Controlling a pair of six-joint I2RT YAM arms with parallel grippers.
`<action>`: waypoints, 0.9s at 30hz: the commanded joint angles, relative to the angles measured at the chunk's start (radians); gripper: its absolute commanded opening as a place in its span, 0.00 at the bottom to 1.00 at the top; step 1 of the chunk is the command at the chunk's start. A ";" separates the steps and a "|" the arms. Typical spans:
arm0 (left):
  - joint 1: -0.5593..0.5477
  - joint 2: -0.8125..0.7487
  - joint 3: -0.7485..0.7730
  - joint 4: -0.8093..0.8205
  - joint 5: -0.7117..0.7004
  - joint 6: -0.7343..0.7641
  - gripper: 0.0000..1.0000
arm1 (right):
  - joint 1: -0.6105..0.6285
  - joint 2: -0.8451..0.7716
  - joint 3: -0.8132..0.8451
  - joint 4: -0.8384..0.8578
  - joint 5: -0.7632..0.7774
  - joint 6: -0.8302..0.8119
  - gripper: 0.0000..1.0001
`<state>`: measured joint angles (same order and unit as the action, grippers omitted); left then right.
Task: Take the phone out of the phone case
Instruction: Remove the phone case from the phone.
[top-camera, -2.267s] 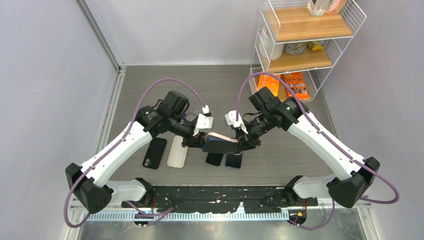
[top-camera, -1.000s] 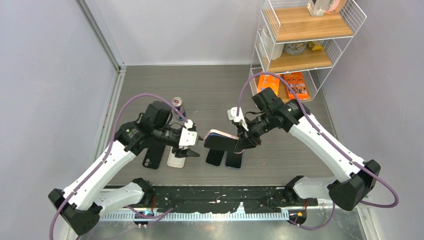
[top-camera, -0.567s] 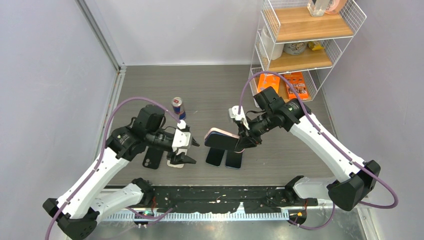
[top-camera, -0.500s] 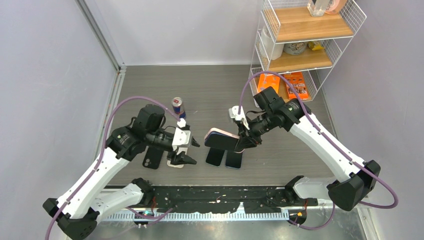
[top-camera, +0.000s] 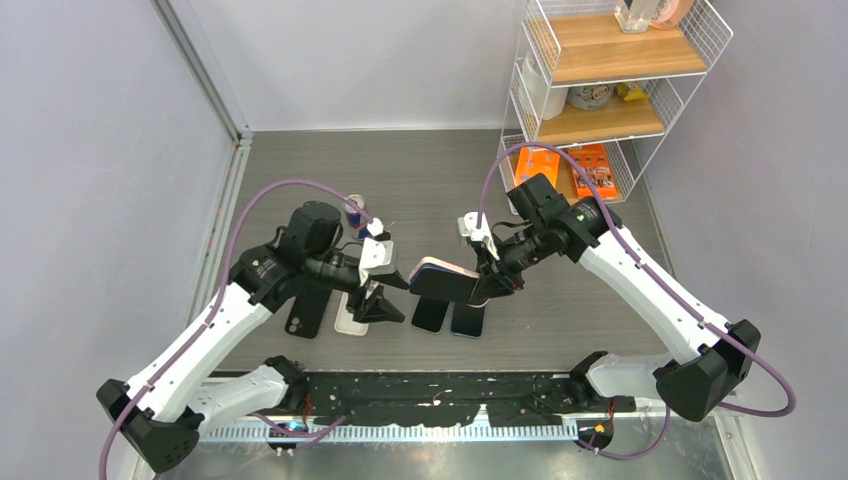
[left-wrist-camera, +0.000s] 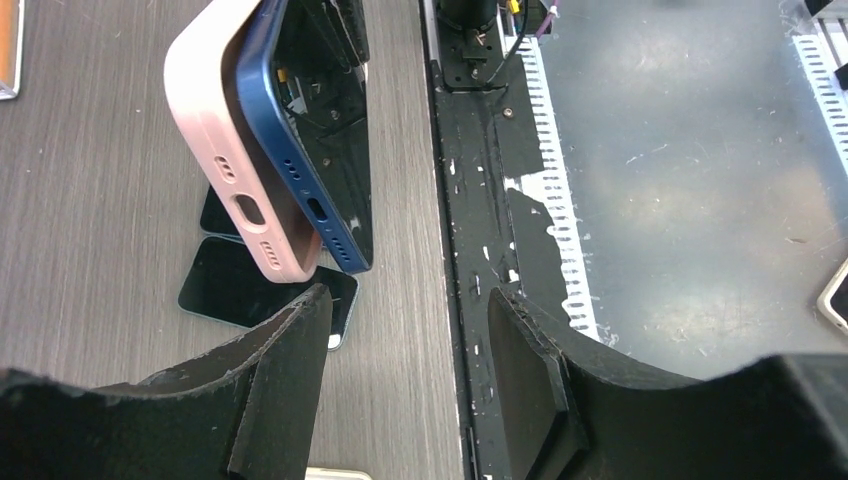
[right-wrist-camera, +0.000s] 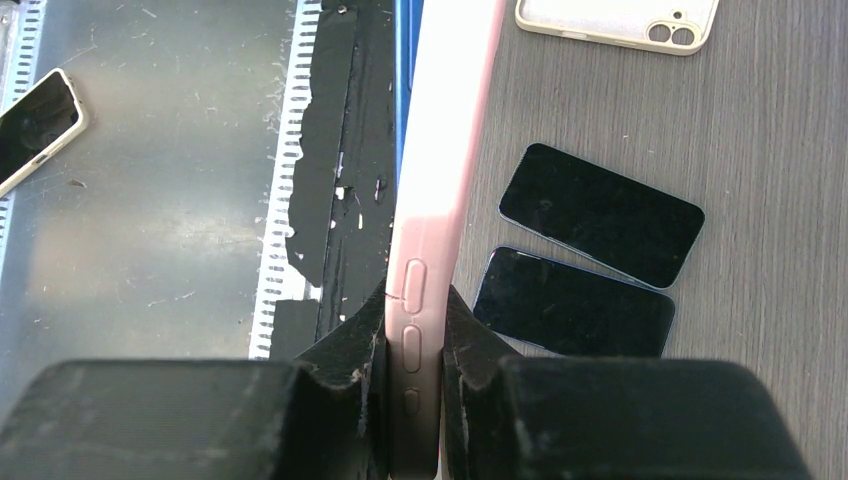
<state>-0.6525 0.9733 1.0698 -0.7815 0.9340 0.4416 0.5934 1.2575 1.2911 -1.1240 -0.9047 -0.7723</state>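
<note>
Far left on the grey worktop (top-camera: 420, 170): a black case (top-camera: 309, 306) lying flat, with a cream case (top-camera: 345, 318) just beside it, partly covered from above. Farther back, a drinks can (top-camera: 353, 207), upright and half hidden.

Next along, the left gripper (top-camera: 388, 297) — jaws standing well apart, nothing between them, pointed rightward at the free end of the cased phone. Near that end, with no contact visible.

At centre, held up off the worktop: the pink phone case (left-wrist-camera: 215, 130) with the blue phone (left-wrist-camera: 320, 150) against it. From the left wrist view, port end of the phone standing clear of the case, charging port beside the case's cut-out rather than behind it. Farther along, phone and case close together.

Underneath, flat on the worktop: a dark phone (top-camera: 429, 317) and a second dark phone (top-camera: 467, 320) just beside it.

Right of those, the right gripper (right-wrist-camera: 415, 320) — clamped tight on the phone case at its far end, the buttoned pink edge showing between the fingers.

Far right, at the back corner: a white wire shelf rack (top-camera: 600, 90) with wooden shelves.
</note>
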 joint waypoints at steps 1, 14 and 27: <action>0.003 0.010 0.001 0.067 0.013 -0.041 0.62 | -0.003 -0.020 0.029 0.027 -0.069 -0.012 0.05; 0.003 0.006 -0.010 0.095 0.057 -0.061 0.62 | -0.003 -0.013 0.029 0.035 -0.070 -0.004 0.05; 0.003 -0.002 -0.004 0.079 0.084 -0.048 0.62 | -0.003 -0.011 0.025 0.052 -0.056 0.013 0.05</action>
<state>-0.6525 0.9874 1.0584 -0.7326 0.9665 0.3958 0.5934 1.2575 1.2911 -1.1225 -0.9081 -0.7677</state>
